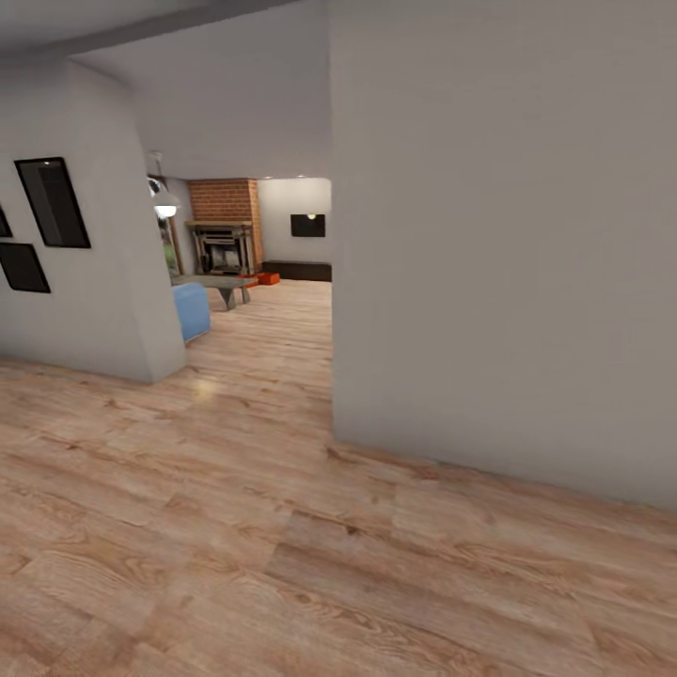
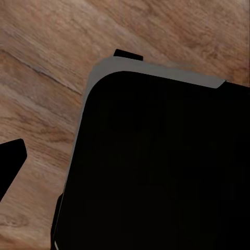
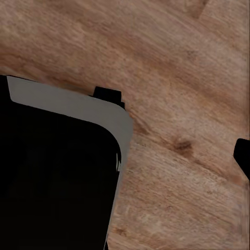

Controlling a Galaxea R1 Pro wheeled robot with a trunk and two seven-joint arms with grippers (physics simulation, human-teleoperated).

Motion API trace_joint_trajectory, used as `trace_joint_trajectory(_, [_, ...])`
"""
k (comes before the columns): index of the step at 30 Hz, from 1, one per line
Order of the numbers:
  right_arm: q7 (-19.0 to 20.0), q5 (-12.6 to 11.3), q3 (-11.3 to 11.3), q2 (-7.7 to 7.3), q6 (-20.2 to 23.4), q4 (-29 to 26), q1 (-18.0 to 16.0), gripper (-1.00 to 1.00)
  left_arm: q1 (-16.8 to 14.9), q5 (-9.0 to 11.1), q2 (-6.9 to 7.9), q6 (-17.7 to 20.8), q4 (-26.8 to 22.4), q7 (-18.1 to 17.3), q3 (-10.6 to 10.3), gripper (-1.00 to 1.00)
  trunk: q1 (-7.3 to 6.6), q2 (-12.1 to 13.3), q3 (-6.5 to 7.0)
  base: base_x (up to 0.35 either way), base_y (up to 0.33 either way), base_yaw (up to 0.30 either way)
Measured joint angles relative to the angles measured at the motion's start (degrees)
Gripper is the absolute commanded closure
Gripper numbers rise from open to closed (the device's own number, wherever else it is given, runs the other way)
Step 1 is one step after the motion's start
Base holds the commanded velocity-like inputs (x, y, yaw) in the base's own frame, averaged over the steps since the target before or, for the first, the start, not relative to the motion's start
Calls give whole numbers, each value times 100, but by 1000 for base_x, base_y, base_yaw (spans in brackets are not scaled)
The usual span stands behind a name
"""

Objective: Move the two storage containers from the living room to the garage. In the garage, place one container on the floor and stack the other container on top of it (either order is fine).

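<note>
Far down the passage in the head view, a small red-orange shape [image 1: 269, 278] lies on the wood-plank floor of the living room beside the brick fireplace [image 1: 224, 235]. It looks like the storage containers, too distant to tell them apart. The garage is out of view. In the left wrist view one dark fingertip [image 2: 11, 159] hangs over the wood floor next to my black base [image 2: 156, 172]. The right wrist view shows a dark fingertip [image 3: 242, 154] over the planks beside the base [image 3: 52, 177]. Nothing is held that I can see.
A large grey wall [image 1: 498, 282] closes off the right, its corner near the middle of the view. A wall with black picture frames [image 1: 54, 202] stands at left. Between them the passage leads past a blue sofa [image 1: 191, 310] and a grey coffee table [image 1: 218, 282].
</note>
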Motion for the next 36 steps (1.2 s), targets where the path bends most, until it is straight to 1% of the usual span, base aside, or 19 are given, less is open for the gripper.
trace_joint_trajectory(28, [-13,-16,-3,7,-4,0,0,-100,0,-5,0,0,0,0,7,-100,0,0,0,333,0,299])
trace_joint_trajectory(31, [-13,-23,-8,0,-20,0,0,-100,0,-3,-11,0,0,0,7,-100,0,0,0,333,0,150])
trace_joint_trajectory(36, [-9,-7,4,5,-10,0,0,-100,0,-5,-17,-2,0,0,11,-100,0,0,0,333,0,31])
